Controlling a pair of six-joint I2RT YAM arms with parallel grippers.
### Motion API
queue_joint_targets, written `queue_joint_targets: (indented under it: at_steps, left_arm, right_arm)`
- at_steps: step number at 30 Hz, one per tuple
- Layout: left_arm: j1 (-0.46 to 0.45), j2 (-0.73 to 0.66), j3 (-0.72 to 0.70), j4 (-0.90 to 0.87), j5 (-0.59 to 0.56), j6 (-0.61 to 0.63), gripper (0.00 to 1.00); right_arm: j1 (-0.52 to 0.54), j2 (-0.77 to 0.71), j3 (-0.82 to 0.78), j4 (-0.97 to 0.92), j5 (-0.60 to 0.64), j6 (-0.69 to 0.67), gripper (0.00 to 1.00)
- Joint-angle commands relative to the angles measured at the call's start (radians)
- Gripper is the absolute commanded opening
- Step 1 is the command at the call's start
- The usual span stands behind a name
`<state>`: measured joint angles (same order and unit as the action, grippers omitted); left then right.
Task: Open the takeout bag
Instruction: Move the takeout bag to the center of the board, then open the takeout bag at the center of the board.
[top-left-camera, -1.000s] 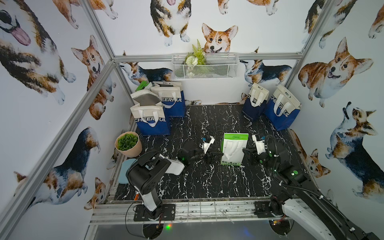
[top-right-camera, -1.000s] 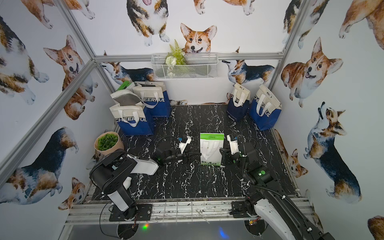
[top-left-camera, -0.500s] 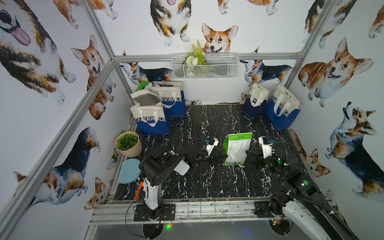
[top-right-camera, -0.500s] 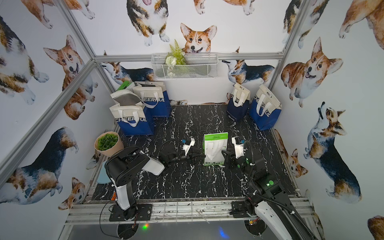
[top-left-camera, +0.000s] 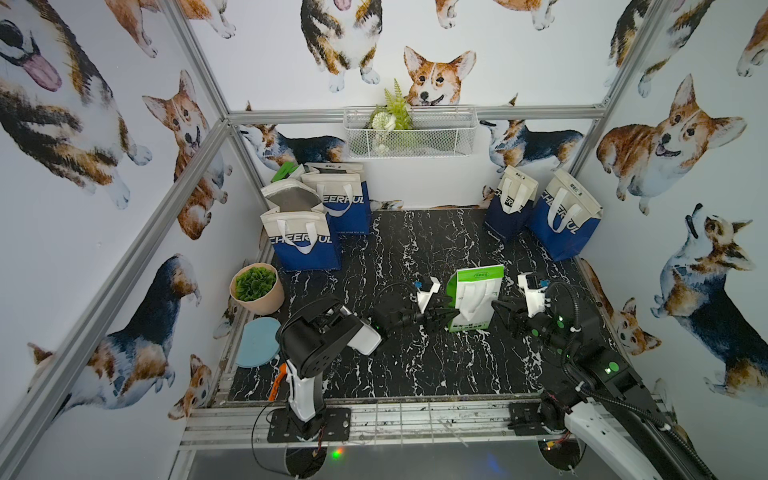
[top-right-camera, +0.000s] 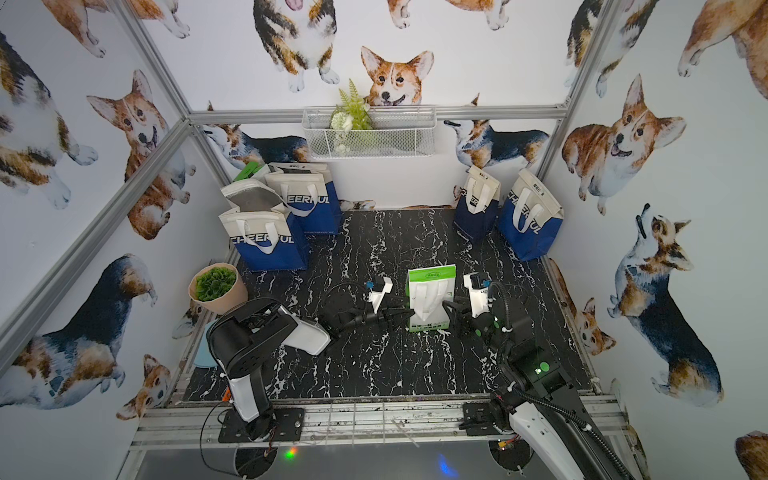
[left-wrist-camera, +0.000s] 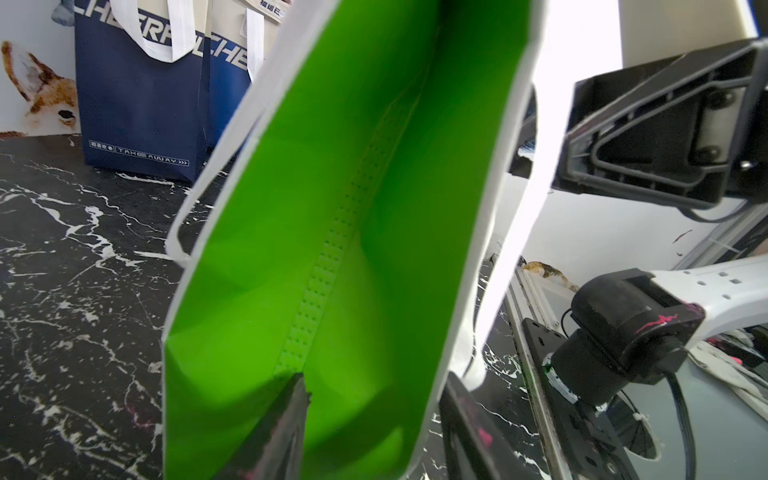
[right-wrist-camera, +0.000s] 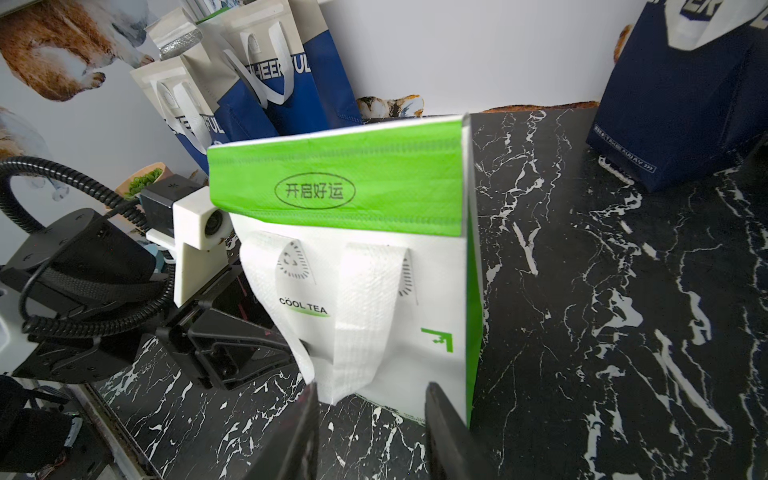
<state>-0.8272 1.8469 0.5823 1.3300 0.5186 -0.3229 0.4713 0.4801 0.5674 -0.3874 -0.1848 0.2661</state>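
Observation:
The takeout bag (top-left-camera: 476, 297) is white with a green top flap and stands upright mid-table in both top views (top-right-camera: 430, 299). My left gripper (top-left-camera: 438, 319) is at its left side. In the left wrist view the left gripper (left-wrist-camera: 374, 378) is open, one finger (left-wrist-camera: 286, 415) against the green side gusset (left-wrist-camera: 353, 208), the other outside the white front face. My right gripper (top-left-camera: 500, 309) is just right of the bag. In the right wrist view it (right-wrist-camera: 372, 388) stands open facing the white front (right-wrist-camera: 415, 311), below the hanging handles (right-wrist-camera: 357, 316), holding nothing.
Blue and white tote bags stand at the back left (top-left-camera: 305, 241) and back right (top-left-camera: 565, 220). A potted plant (top-left-camera: 255, 286) and a blue disc (top-left-camera: 259, 340) sit at the left edge. A wire basket (top-left-camera: 409, 133) hangs on the back wall.
The left arm has reached further in to the bag's left side. The bag has shifted slightly right, leaned slightly half a second ago and still leans the same now. The right gripper has drawn back a little.

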Motion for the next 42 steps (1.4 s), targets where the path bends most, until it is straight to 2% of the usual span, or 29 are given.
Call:
queue_joint_targets:
  at_steps: [1,6,11,15,17,21,25,29,31,34,39,42]
  left_arm:
    - [-0.013,-0.008,0.016,-0.014,-0.049,0.046,0.53]
    - [-0.028,-0.012,0.022,-0.018,-0.062,0.057,0.45]
    - [-0.049,-0.047,0.019,-0.081,-0.097,0.101,0.30]
    - [-0.049,-0.053,0.014,-0.071,-0.093,0.094,0.21]
    - [-0.050,-0.053,0.018,-0.081,-0.091,0.094,0.11]
    - [-0.052,-0.053,0.019,-0.081,-0.099,0.093,0.02]
    - [-0.052,-0.068,0.010,-0.087,-0.105,0.099,0.00]
    - [-0.057,-0.092,0.010,-0.108,-0.099,0.105,0.00]
    - [-0.065,-0.098,0.014,-0.125,-0.097,0.111,0.00]
    - [-0.074,-0.103,0.016,-0.139,-0.100,0.119,0.00]
    - [-0.075,-0.111,0.013,-0.143,-0.098,0.119,0.00]
    - [-0.075,-0.118,0.013,-0.159,-0.100,0.126,0.00]
  right_arm:
    - [0.000,-0.006,0.009,-0.010,-0.005,0.012,0.42]
    - [0.000,-0.010,0.017,-0.019,-0.007,0.009,0.42]
    - [0.000,-0.029,0.018,-0.025,-0.004,0.009,0.42]
    - [0.001,-0.035,0.019,-0.028,-0.008,0.009,0.42]
    - [0.000,-0.036,0.022,-0.031,-0.011,0.010,0.42]
    - [0.001,-0.041,0.032,-0.036,-0.012,0.010,0.42]
    - [0.000,-0.035,0.047,-0.024,-0.015,0.002,0.39]
    - [0.007,-0.003,0.063,0.056,-0.077,-0.032,0.33]
    - [0.038,0.021,0.069,0.111,-0.068,-0.079,0.32]
    - [0.147,0.071,0.078,0.199,0.024,-0.207,0.32]
    - [0.406,0.219,0.108,0.323,0.235,-0.553,0.37]
    - [0.503,0.294,0.101,0.410,0.380,-0.745,0.41]
